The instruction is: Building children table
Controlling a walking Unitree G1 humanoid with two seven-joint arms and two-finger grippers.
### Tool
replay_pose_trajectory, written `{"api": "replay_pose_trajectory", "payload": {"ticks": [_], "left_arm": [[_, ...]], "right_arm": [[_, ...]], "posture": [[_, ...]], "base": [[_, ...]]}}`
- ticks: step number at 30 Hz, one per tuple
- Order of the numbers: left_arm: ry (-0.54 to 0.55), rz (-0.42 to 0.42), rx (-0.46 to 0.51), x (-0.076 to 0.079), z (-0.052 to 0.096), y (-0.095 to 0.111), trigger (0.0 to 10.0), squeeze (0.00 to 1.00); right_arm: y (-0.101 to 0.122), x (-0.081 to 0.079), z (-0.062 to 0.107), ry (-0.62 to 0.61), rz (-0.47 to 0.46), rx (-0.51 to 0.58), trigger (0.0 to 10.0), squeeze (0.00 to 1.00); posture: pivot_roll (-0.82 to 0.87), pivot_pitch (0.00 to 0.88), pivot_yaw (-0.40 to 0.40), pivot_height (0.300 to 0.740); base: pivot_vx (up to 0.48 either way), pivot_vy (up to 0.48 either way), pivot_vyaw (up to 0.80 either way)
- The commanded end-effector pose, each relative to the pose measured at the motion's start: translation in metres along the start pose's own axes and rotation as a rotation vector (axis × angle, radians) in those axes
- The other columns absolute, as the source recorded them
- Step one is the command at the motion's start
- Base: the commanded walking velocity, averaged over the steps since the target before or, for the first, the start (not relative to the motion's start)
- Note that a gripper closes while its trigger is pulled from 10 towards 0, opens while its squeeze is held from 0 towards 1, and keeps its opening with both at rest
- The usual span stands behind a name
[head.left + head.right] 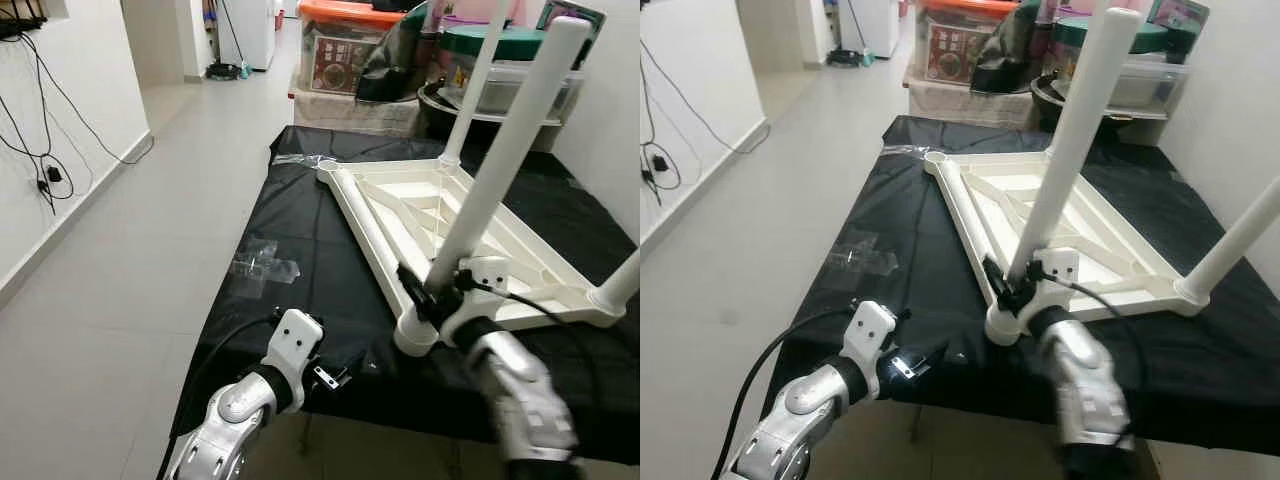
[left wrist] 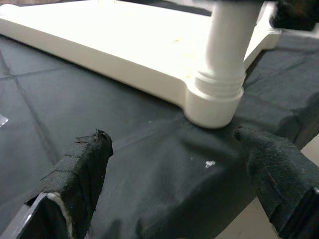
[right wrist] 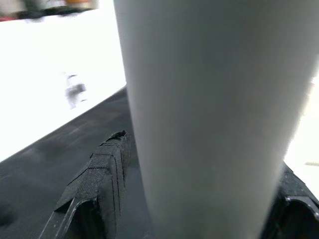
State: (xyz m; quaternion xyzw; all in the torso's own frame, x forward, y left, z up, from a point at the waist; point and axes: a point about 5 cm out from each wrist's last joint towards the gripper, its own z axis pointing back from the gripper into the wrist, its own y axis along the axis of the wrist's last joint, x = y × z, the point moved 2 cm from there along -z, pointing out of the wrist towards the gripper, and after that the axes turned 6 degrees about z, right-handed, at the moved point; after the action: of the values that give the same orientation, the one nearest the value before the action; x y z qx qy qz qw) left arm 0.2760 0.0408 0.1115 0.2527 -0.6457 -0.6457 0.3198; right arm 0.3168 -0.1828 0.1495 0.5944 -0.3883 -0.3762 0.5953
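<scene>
- The right gripper (image 1: 1012, 290), centre of the frame, has its two black fingers (image 3: 97, 184) closed around the base of a long white plastic table leg (image 1: 1072, 140); one finger sits on each side of the tube.
- That leg rises tilted toward the upper right from a round corner socket (image 2: 213, 102) of the upside-down white plastic children's table top (image 1: 440, 225); the top lies on a black cloth sheet (image 1: 300, 240) in the centre and right of the frame.
- The left gripper (image 1: 332, 377), lower centre-left, holds nothing; its fingers (image 2: 82, 174) are spread wide over the cloth, near the socket.
- Strips of clear tape are stuck at the cloth's left edge.
</scene>
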Motion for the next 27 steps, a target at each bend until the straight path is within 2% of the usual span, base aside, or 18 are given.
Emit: {"api": "replay_pose_trajectory", "payload": {"ticks": [1, 3, 5, 7, 10, 12, 13, 14, 15, 18, 20, 21, 22, 23, 24, 25, 26, 27], "left_arm": [[-0.014, 0.011, 0.001, 0.001, -0.002, -0.001, 10.0, 0.00], [-0.016, 0.013, 0.001, 0.001, -0.004, -0.002, 10.0, 0.00], [-0.016, 0.013, 0.001, 0.001, -0.004, -0.002, 10.0, 0.00], [-0.018, 0.016, 0.009, 0.000, -0.005, -0.001, 10.0, 0.00], [-0.028, 0.012, 0.025, 0.001, -0.006, 0.001, 10.0, 0.00], [-0.037, 0.009, 0.040, 0.002, -0.005, 0.003, 10.0, 0.00], [-0.047, 0.003, 0.053, 0.003, -0.005, 0.004, 10.0, 0.00], [-0.056, -0.002, 0.067, 0.004, -0.004, 0.006, 10.0, 0.00], [-0.060, -0.007, 0.075, 0.005, -0.005, 0.007, 10.0, 0.00], [-0.062, -0.015, 0.080, 0.005, -0.006, 0.007, 10.0, 0.00], [-0.060, -0.018, 0.081, 0.004, -0.006, 0.007, 10.0, 0.00], [-0.060, -0.018, 0.081, 0.004, -0.006, 0.007, 10.0, 0.00], [-0.059, -0.018, 0.081, 0.004, -0.007, 0.007, 10.0, 0.00], [-0.059, -0.018, 0.081, 0.004, -0.007, 0.007, 10.0, 0.00], [-0.059, -0.018, 0.082, 0.003, -0.007, 0.007, 10.0, 0.00], [-0.059, -0.018, 0.082, 0.003, -0.008, 0.007, 10.0, 0.00], [-0.059, -0.019, 0.079, 0.003, -0.008, 0.006, 10.0, 0.00], [-0.059, -0.019, 0.079, 0.003, -0.008, 0.006, 10.0, 0.00]], "right_arm": [[-0.006, -0.019, -0.004, 0.147, -0.050, -0.027, 10.0, 0.00], [0.000, -0.021, -0.006, 0.256, -0.050, -0.033, 10.0, 0.00], [0.000, -0.021, -0.006, 0.256, -0.050, -0.033, 10.0, 0.00], [0.001, -0.033, -0.009, 0.426, -0.016, -0.060, 10.0, 0.00], [-0.003, -0.038, -0.013, 0.506, 0.016, -0.077, 10.0, 0.00], [-0.006, -0.039, -0.016, 0.504, 0.026, -0.084, 10.0, 0.00], [-0.009, -0.038, -0.019, 0.476, 0.035, -0.093, 10.0, 0.00], [-0.012, -0.038, -0.022, 0.448, 0.034, -0.108, 2.9, 0.00], [-0.016, -0.036, -0.024, 0.392, 0.029, -0.116, 0.0, 0.00], [-0.021, -0.024, -0.028, 0.214, 0.023, -0.121, 0.0, 0.00], [-0.023, -0.005, -0.029, -0.029, -0.019, -0.120, 0.0, 0.00], [-0.023, -0.005, -0.029, -0.029, -0.019, -0.120, 0.0, 0.00], [-0.024, 0.004, -0.027, -0.146, -0.029, -0.117, 0.0, 0.00], [-0.024, 0.004, -0.027, -0.146, -0.029, -0.117, 0.0, 0.00], [-0.024, 0.010, -0.025, -0.213, -0.031, -0.114, 0.0, 0.00], [-0.025, 0.019, -0.020, -0.346, -0.040, -0.112, 0.0, 0.00], [-0.025, 0.031, -0.009, -0.553, -0.047, -0.118, 0.0, 0.00], [-0.025, 0.031, -0.009, -0.553, -0.047, -0.118, 0.0, 0.00]], "posture": [[0.16, 0.000, -0.092, 0.740], [0.16, 0.000, -0.096, 0.740], [0.16, 0.000, -0.096, 0.740], [0.17, 0.000, -0.101, 0.740], [0.17, 0.000, -0.098, 0.740], [0.17, 0.000, -0.100, 0.740], [0.17, 0.000, -0.100, 0.740], [0.17, 0.000, -0.100, 0.740], [0.17, 0.000, -0.099, 0.740], [0.17, 0.000, -0.100, 0.740], [0.16, 0.000, -0.093, 0.740], [0.16, 0.000, -0.093, 0.740], [0.16, 0.000, -0.093, 0.740], [0.16, 0.000, -0.093, 0.740], [0.16, 0.000, -0.093, 0.740], [0.14, 0.000, -0.083, 0.740], [0.14, 0.000, -0.083, 0.740], [0.14, 0.000, -0.083, 0.740]], "base": [[0.000, 0.000, 0.00], [0.000, 0.000, 0.00], [0.000, 0.000, 0.00], [0.000, 0.000, 0.00], [0.000, 0.000, 0.00], [0.000, 0.000, 0.00], [0.000, 0.000, 0.00], [0.000, 0.000, 0.00], [0.000, 0.000, 0.00], [0.000, 0.000, 0.00], [0.000, 0.000, 0.00], [0.000, 0.000, 0.00], [0.000, 0.000, 0.00], [0.000, 0.000, 0.00], [0.000, 0.000, 0.00], [0.000, 0.000, 0.00], [0.000, 0.000, 0.00], [0.000, 0.000, 0.00]]}}
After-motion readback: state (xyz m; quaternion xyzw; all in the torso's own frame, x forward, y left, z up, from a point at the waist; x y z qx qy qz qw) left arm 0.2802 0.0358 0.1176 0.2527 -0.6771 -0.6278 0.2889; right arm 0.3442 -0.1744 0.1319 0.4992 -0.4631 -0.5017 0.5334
